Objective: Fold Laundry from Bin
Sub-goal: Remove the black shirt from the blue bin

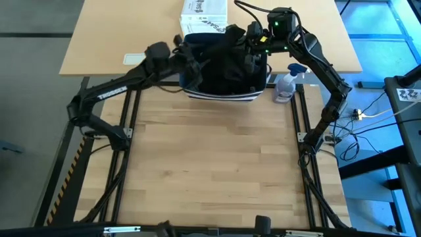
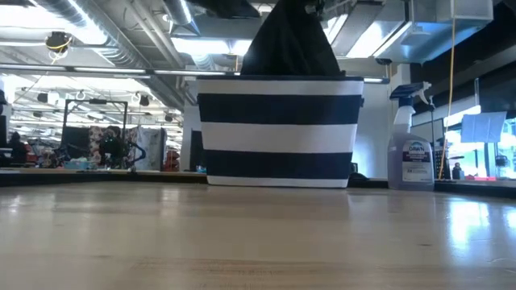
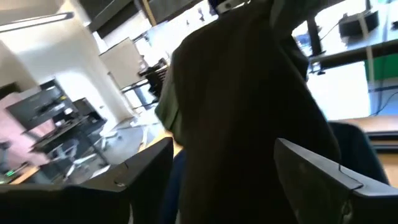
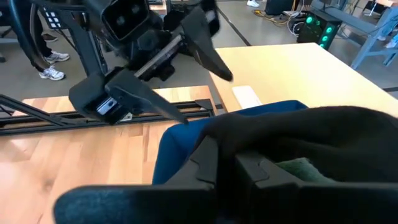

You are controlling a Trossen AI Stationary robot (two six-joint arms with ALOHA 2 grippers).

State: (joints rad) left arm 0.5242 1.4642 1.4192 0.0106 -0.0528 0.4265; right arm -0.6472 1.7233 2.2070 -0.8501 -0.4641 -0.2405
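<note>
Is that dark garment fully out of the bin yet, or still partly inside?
Partly inside. The dark garment rises in a peak above the bin rim, pinched in the right tool; its lower part still lies in the bin.

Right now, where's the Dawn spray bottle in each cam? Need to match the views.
High view: spray bottle stands at the table's far edge, just right of the striped bin, apart from it.
Low view: spray bottle stands right of the bin.
Left wrist view: not in it; a dark garment fills the middle of the picture.
Right wrist view: not in it.
Shared landmark: the bin, whose blue rim also shows in the right wrist view.
</note>
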